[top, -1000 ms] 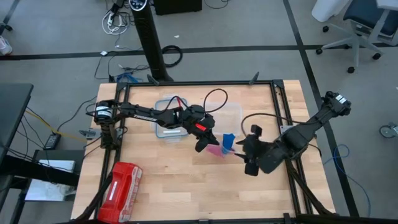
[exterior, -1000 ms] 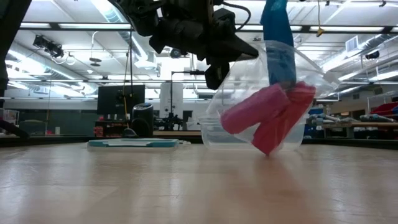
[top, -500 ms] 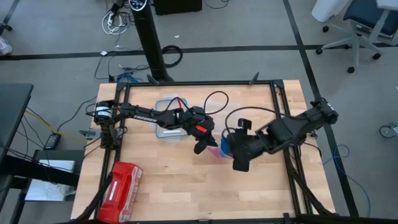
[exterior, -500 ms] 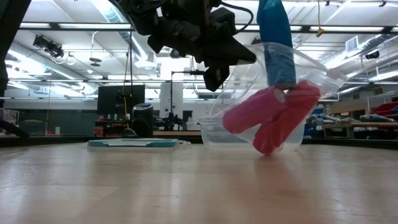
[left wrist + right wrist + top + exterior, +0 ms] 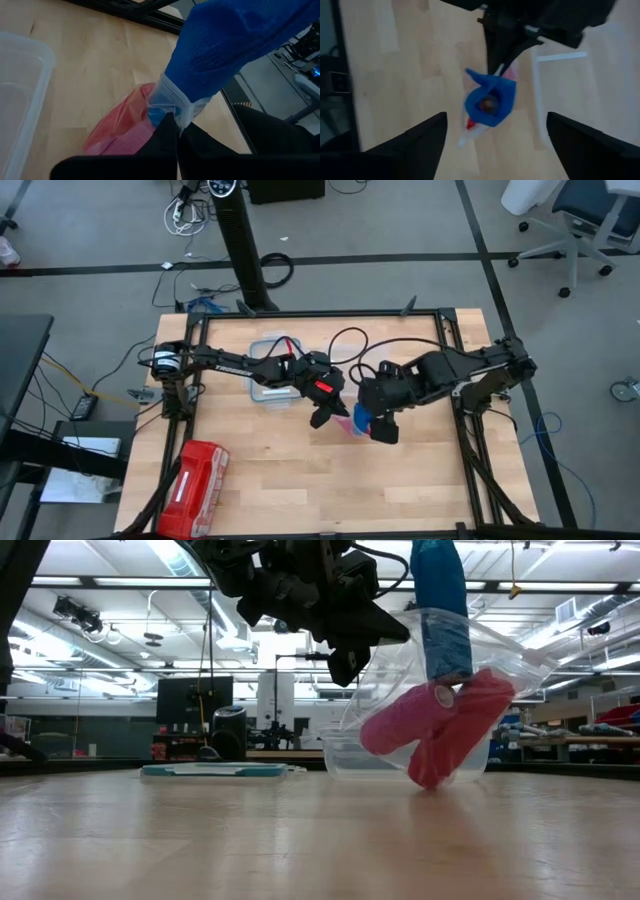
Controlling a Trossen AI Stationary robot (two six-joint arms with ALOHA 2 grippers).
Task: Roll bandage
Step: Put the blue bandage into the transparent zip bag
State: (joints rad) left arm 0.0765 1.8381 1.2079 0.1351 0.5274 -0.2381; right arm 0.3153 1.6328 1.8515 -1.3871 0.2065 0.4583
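The blue bandage [image 5: 440, 600] stands upright, a loose roll whose lower end sticks into a clear plastic bag [image 5: 400, 690]; its upper end pokes out of the bag's mouth. Two red-pink rolls [image 5: 440, 730] lie in the bag's bottom. My left gripper [image 5: 173, 131] is shut on the bag beside the bandage [image 5: 230, 45]. My right gripper [image 5: 495, 150] hangs open above the bandage [image 5: 490, 102], pointing steeply down, one finger on each side and clear of it. In the high view it [image 5: 383, 428] covers part of the bag. My left gripper pinches the clear bag's upper edge [image 5: 167, 107] between its two shut fingers, right next to the bandage. The fingers come from the table's left, slanting a little down. The bag hangs tilted below them, its lowest corner [image 5: 430, 783] on the table.
A clear plastic container [image 5: 270, 370] stands behind my left arm at the table's far middle. A red zip pouch [image 5: 200, 475] lies at the near left. Bare wood spreads in front of the bag, and black frame rails [image 5: 455, 370] run along the table's right side.
My right gripper has swung from the table's right toward the bag, risen and tipped to point more steeply down, ending over the bandage. The bag, with the bandage, stays in my left gripper's hold.
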